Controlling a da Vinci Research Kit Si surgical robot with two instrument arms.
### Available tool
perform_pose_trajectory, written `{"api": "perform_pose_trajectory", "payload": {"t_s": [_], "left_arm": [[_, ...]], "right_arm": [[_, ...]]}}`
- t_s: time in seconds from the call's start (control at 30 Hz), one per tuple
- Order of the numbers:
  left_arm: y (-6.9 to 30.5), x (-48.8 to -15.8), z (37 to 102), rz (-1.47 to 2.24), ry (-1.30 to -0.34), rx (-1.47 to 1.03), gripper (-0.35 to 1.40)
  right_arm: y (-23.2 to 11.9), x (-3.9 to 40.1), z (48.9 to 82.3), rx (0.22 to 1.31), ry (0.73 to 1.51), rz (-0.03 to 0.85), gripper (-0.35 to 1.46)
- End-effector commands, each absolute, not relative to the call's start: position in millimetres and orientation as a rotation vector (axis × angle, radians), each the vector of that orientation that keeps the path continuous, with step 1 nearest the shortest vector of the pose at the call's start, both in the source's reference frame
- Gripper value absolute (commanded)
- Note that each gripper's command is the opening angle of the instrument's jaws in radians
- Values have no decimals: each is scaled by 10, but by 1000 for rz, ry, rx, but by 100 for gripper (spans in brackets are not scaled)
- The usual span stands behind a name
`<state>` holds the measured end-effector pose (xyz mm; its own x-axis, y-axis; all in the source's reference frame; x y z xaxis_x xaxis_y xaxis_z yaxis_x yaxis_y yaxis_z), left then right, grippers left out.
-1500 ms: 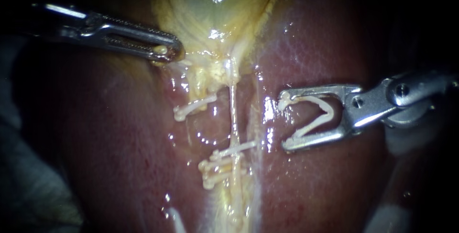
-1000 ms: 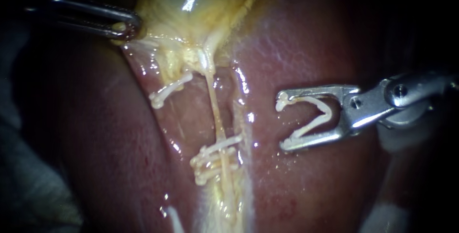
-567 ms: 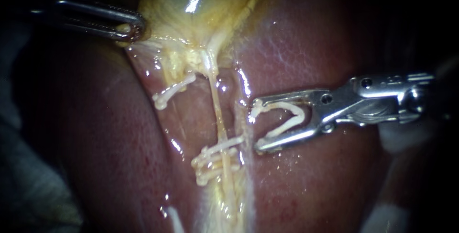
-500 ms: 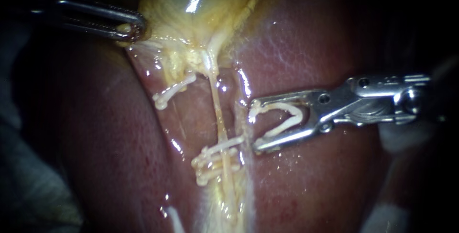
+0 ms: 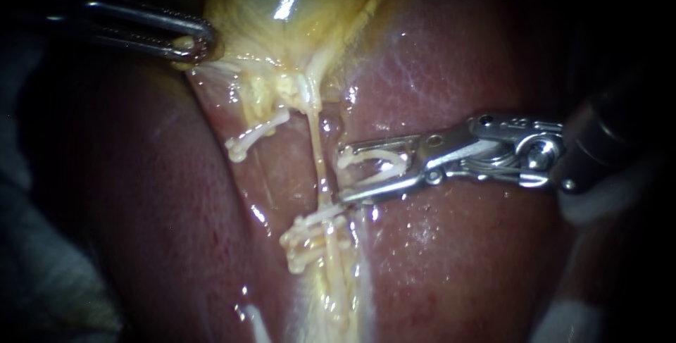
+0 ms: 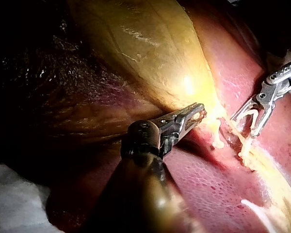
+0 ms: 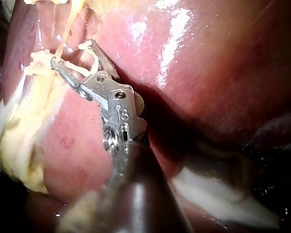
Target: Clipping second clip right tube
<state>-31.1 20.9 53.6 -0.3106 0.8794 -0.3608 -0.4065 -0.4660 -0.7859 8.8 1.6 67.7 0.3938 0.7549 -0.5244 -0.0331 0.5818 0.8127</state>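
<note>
Darkness closes in on the far side and along both edges, and what lies beyond it cannot be told. A pale grey cloth (image 5: 42,272) lies in shadow at the near left. A white patch (image 5: 567,318), perhaps more cloth, shows at the near right. Light falls brightly on the middle only.
</note>
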Motion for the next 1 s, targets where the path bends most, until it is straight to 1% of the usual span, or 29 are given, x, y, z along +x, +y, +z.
{"api": "perform_pose_trajectory", "payload": {"t_s": [0.03, 0.2, 0.43, 0.63, 0.8, 1.0], "left_arm": [[209, -312, 536, 1887, -731, -1010, -35], [209, -313, 537, 1886, -726, -1010, -35], [208, -315, 536, 1886, -728, -1009, -35], [208, -315, 536, 1886, -728, -1009, -35], [208, -315, 536, 1886, -728, -1009, -35], [208, -315, 536, 1886, -728, -1009, -35]], "right_arm": [[14, 93, 678, 824, 1058, 577, 50], [10, 109, 676, 854, 1081, 587, 50], [3, 128, 667, 915, 1113, 573, 50], [-2, 132, 648, 971, 1164, 569, 50], [-2, 134, 628, 992, 1206, 572, 48], [-2, 134, 620, 997, 1209, 573, 45]]}}
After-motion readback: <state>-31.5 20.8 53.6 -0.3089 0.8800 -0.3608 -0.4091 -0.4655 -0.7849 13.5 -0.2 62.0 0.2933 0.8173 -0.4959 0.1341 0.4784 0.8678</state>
